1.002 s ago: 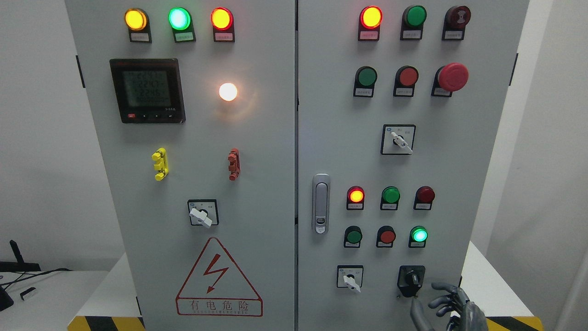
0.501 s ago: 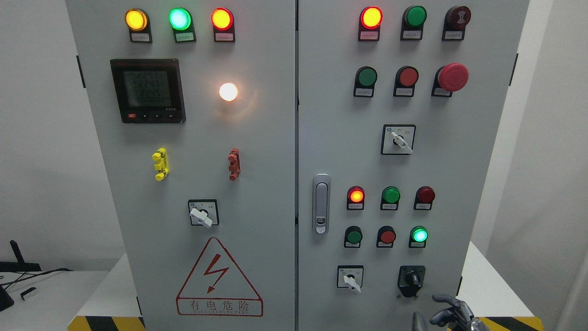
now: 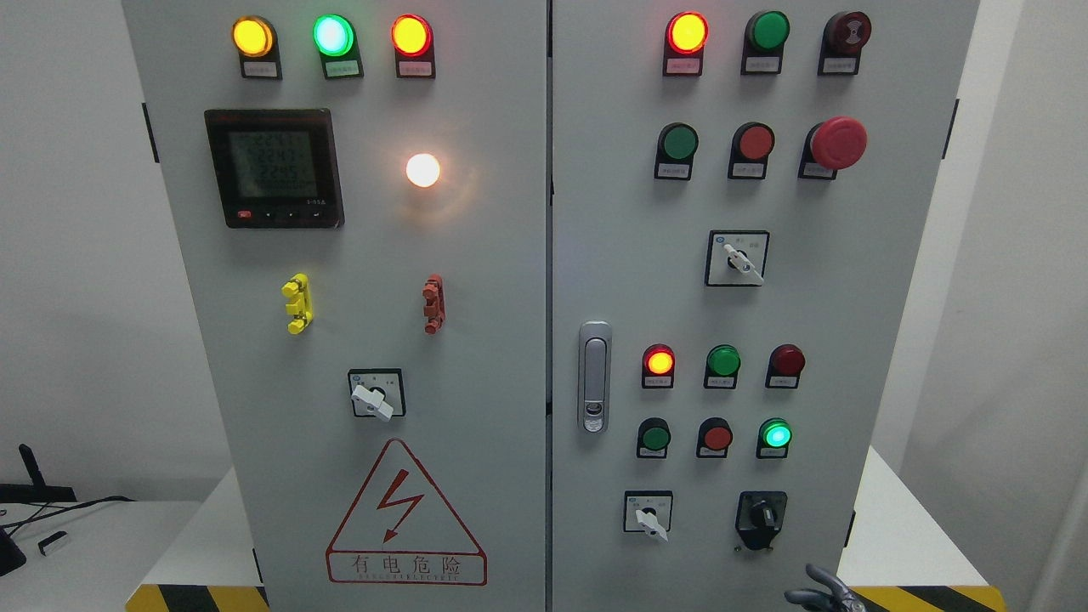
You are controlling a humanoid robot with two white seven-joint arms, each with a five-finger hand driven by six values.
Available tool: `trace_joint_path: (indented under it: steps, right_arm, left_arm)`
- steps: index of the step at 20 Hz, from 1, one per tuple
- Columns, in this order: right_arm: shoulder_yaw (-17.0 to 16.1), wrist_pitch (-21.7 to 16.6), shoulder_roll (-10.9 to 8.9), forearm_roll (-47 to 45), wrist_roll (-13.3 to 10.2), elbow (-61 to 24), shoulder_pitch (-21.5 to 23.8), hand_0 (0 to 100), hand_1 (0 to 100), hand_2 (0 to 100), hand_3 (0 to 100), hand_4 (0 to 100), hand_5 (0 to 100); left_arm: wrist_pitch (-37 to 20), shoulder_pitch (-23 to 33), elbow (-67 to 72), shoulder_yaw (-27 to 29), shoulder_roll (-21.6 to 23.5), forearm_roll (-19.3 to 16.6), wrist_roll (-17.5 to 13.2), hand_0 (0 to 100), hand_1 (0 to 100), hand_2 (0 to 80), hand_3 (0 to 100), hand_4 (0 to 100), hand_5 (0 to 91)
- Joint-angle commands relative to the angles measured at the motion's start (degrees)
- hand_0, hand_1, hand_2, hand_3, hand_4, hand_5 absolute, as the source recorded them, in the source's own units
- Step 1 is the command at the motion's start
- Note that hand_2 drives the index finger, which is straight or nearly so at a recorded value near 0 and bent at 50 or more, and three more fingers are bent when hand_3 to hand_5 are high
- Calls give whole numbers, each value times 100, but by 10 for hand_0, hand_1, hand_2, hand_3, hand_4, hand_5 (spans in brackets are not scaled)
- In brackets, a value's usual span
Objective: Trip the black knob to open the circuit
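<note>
The black knob [image 3: 762,515] sits on its black square plate at the lower right of the grey cabinet's right door [image 3: 833,340], its pointer roughly upright. Only the tips of my right hand [image 3: 818,593] show at the bottom edge, below and slightly right of the knob and clear of it. The fingers [image 3: 821,580] are loosely spread and hold nothing. My left arm is out of view.
A white selector switch [image 3: 650,518] sits left of the knob, and a lit green lamp [image 3: 775,435] above it. Higher up is a red mushroom stop button [image 3: 837,142]. The door handle [image 3: 594,376] is near the centre seam. Black-and-yellow hazard tape [image 3: 918,597] runs along the table's front edge.
My right hand has pulled back away from the black knob, from beside its lower right to almost out of the picture. The knob's pointer looks unchanged.
</note>
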Motion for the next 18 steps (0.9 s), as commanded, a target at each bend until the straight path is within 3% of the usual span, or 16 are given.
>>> trace_joint_path:
  steps: [1,5,8,13,18]
  right_arm:
    - [-5,-40,-568,-1142,244,-419,391,194,29,0,81,66,91]
    - [-49,-5,-744,-1478,333,-428,523,141,0,0,20,0,9]
    - [-75,-57,-876,-1514,482,-463,751,122,0,0,19,0,0]
    - [-75,-197,-903,-1514,482,-569,989,110,0,0,21,0,0]
    - [-93,-347,-1069,-1522,482,-569,1156,106,0,0,33,0,0]
  left_arm:
    - [2,0,-5,0,-4,-176,-4,120,389,0,0,0,0]
    - [2,0,4,0,4,-176,-4,120,389,0,0,0,0]
    - [2,0,4,0,-4,-176,-4,120,389,0,0,0,0]
    - [2,0,4,0,-4,-176,-4,120,389,0,0,0,0]
    - [2,0,4,0,4,-176,-4,120,389,0,0,0,0]
